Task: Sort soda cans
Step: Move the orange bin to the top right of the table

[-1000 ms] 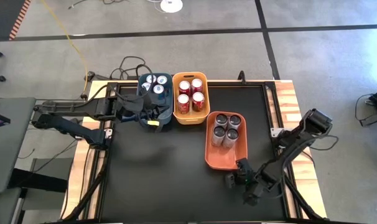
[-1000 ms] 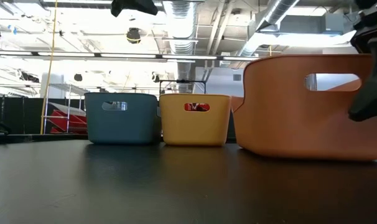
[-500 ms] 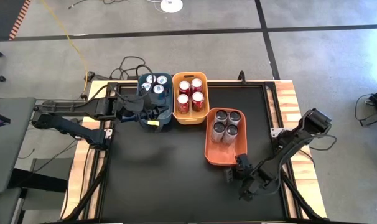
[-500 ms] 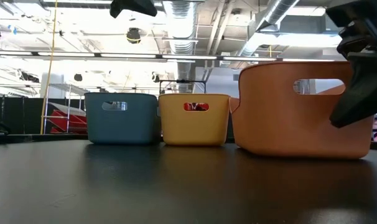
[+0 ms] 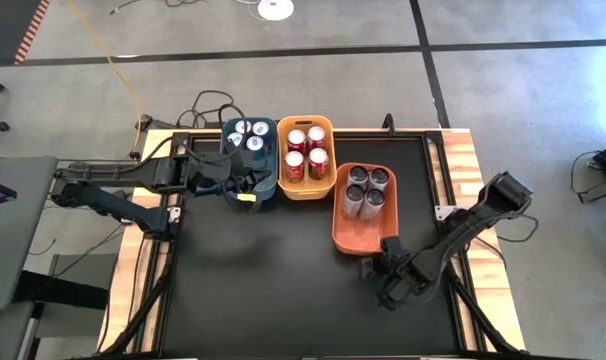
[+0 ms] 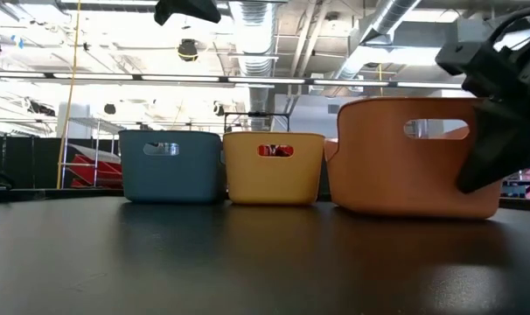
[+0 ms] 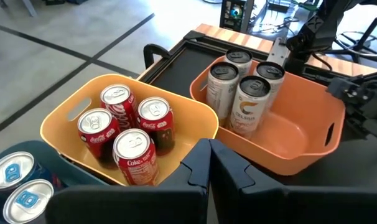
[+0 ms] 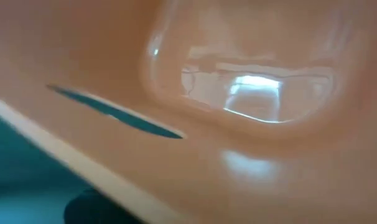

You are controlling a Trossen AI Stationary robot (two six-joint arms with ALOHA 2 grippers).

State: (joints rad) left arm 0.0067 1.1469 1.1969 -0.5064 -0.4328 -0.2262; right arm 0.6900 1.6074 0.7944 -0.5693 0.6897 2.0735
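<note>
The right end effector point(image 5: 385, 262) sits low on the black table point(image 5: 253, 290), fingers closed w/ nothing held, pressed up against the near end wall of the orange bin point(image 5: 355, 235); its wrist view is filled w/ that wall. Just beyond it, inside that bin at the far end, stand four grey/silver cans point(image 5: 367, 192) upright in a tight cluster, the near half of the bin bare. Further off from that end effector, across the bin's far corner, is the yellow bin point(image 5: 306, 186) w/ four red cans point(image 5: 306, 152), also upright; it touches or nearly touches the orange bin at the corner. The left end effector point(image 5: 245, 180) is closed too, empty, hovering over the near edge of the dark blue bin point(image 5: 245, 196), which sits right beside the yellow one. The blue cans point(image 5: 248, 135) are right ahead of it inside that bin, tops up; I count about four. From the low view, the three bins line up side by side, orange one biggest & closest, w/ the right arm dark against its side.
</note>
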